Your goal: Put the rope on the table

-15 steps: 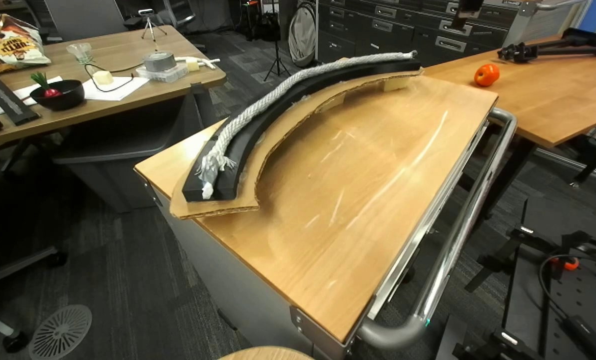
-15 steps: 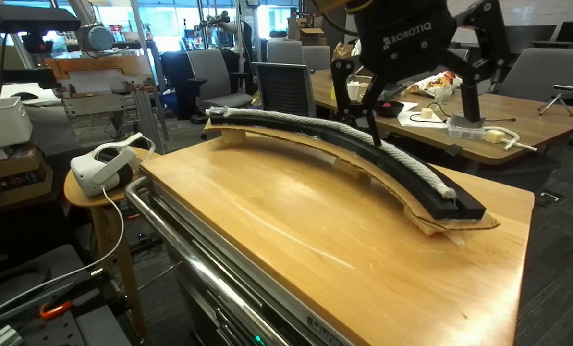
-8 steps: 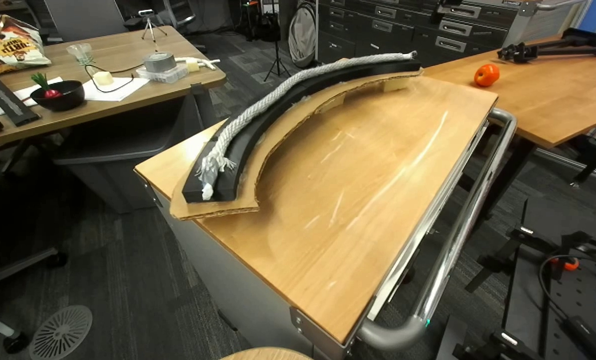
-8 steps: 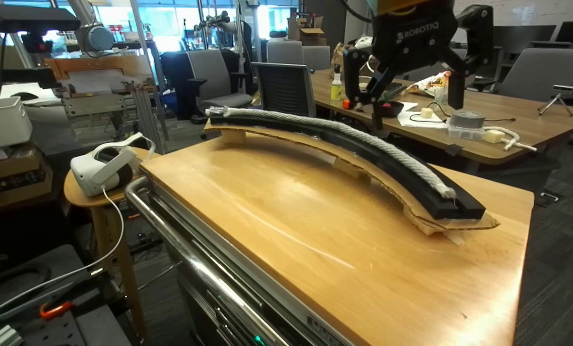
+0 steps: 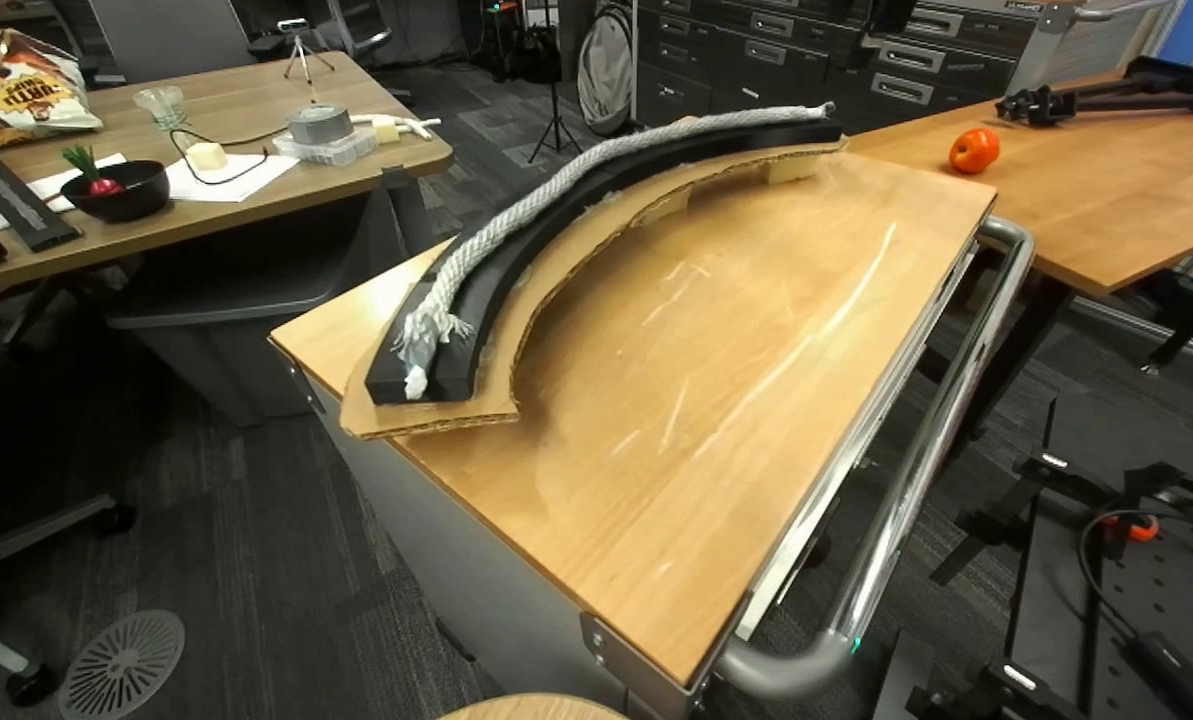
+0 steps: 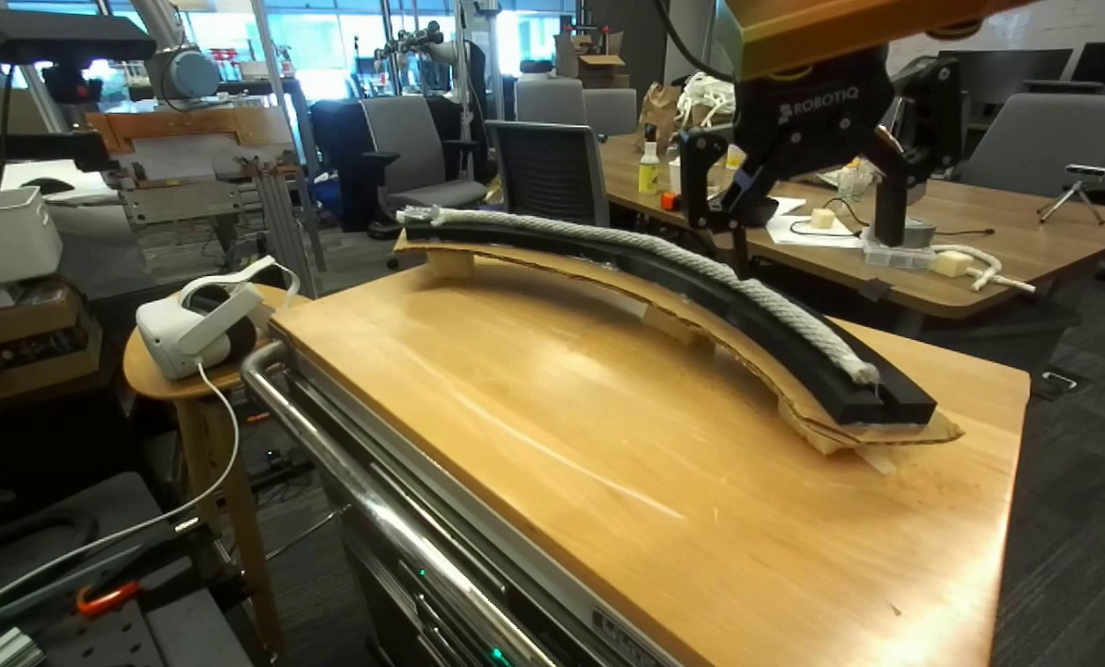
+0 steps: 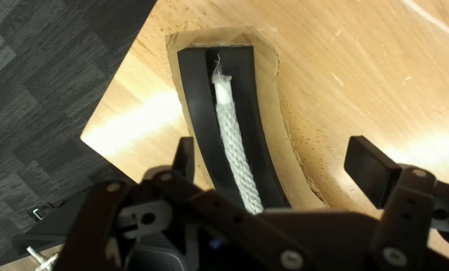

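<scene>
Table (image 5: pixel 716 390): wood, glossy, scratched. Propped over table: cardboard (image 7: pixel 268 94), matt, its cut edge rough and corrugated; black strip (image 7: pixel 244 98), smooth, matt, plastic or foam, can't tell which. Rope (image 7: pixel 233 146), also over table: coarse braided fibre, ends frayed. Gripper (image 7: pixel 276 161) above table: dull black, bright screw heads (image 7: pixel 291 259). Along table's edge: rail (image 5: pixel 906 500), polished metal, bend duller. Below table: carpet (image 5: pixel 266 560), flat, woven-looking. Beside table: headset (image 6: pixel 169 335), smooth white plastic.

Braided white rope (image 7: pixel 233 145), bent in an arc, ends frayed, resting along a black curved strip (image 7: pixel 248 113), above glossy light-brown wooden tabletop (image 5: pixel 716 350)
</scene>
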Motion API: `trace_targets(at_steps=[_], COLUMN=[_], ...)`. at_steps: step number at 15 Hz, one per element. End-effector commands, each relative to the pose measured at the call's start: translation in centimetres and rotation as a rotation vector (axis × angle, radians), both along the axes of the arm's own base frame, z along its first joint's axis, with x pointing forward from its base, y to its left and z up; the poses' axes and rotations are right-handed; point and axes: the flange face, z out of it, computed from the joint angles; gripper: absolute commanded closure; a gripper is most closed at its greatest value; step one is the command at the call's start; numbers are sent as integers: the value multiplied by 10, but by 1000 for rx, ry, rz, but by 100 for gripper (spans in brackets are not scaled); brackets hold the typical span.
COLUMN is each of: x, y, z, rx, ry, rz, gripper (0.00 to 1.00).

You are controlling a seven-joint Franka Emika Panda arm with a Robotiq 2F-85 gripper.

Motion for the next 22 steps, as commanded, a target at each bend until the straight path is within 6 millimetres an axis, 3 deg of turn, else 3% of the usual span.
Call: trace_targets(at_steps=[1,6,9,10,11,12,14,16,22], x=[19,45,58,61,65,68,75,81,95], y=[-15,-32,-38,-39,-40,-42,-45,-49,-59], z=[-10,-26,-32,-34,-36,-38,-41,-44,-53], rx=[-5,-15,10,20,29,38,54,68,94], ry=[37,99,144,161,176,189,215,240,298], rz=[1,-15,-12,-8,-4,-4,-4,-5,-14], gripper=[0,8,6,13,6,7,24,31,37])
